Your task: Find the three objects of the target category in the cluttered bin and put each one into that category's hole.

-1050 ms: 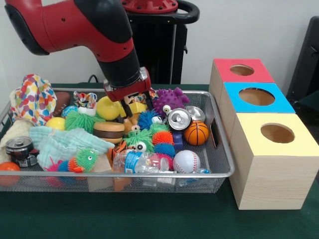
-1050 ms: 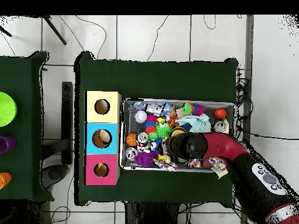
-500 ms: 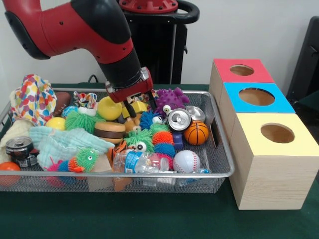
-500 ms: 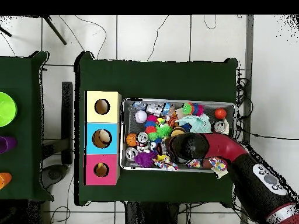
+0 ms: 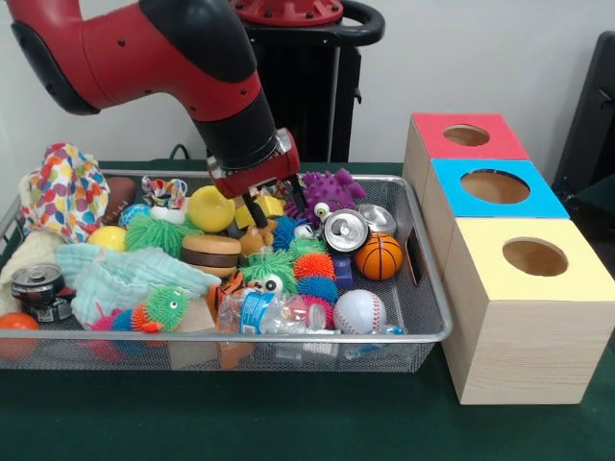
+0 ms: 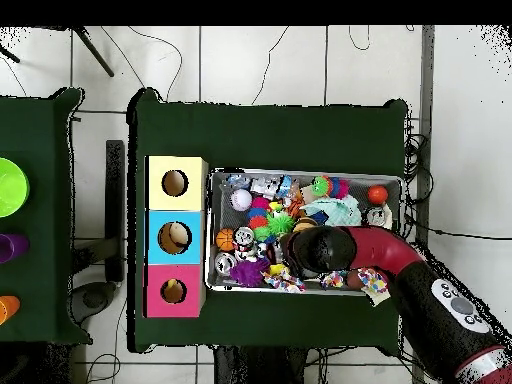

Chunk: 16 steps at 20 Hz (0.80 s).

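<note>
Cannot name the target category from the task line, so treating everything in the silver wire-mesh bin (image 5: 423,327) as a candidate: ball types such as the small orange basketball (image 5: 380,256), the white baseball with red stitching (image 5: 358,311) and the smooth yellow ball (image 5: 209,208); also the dented silver drink can (image 5: 344,230), the purple spiky rubber toy (image 5: 332,192) and the plastic toy burger (image 5: 210,254). All piled loose and overlapping, hence the need to search rather than pick straight off. Red-and-black arm's pincer (image 5: 258,200) low over the far middle of the heap, just beside the yellow ball and right above a yellow blocky toy (image 5: 270,206), probably probing or lining up a pick there. Open, with nothing gripped; hidden under the arm in the overhead view. Just beside the bin, three wooden boxes in a row, red-topped (image 5: 432,144), blue-topped (image 5: 452,197) and yellow-topped (image 5: 480,279), one round hole in each top, presumably one per category, set close to keep the carry short. Nothing visibly on the way to a hole. All resting on a dark green cloth-covered tabletop (image 5: 288,413). In the overhead view, white tiled floor (image 6: 260,70) with loose cables around, plus a second green-covered table at the edge carrying a bright green bowl (image 6: 8,187). Plain light wall behind in the front view.
</note>
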Each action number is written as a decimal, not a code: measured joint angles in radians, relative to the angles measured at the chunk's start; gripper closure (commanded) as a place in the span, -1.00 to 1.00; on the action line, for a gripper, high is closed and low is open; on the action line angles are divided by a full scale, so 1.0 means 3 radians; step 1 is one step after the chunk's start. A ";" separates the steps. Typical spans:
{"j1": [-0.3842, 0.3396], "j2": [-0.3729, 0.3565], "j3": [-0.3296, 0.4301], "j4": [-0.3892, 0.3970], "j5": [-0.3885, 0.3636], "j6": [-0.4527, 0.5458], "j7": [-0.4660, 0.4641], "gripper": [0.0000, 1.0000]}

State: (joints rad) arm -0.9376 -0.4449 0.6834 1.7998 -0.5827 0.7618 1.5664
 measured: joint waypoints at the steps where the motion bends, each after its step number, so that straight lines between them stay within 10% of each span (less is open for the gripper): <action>1: 0.0009 -0.0009 0.0000 0.0000 0.0000 0.0000 0.0000 -1.00; 16: 0.0246 -0.0181 0.0002 0.0000 -0.0001 0.0000 0.0000 -1.00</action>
State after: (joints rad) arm -0.8638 -0.4993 0.6839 1.7999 -0.5829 0.7618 1.5664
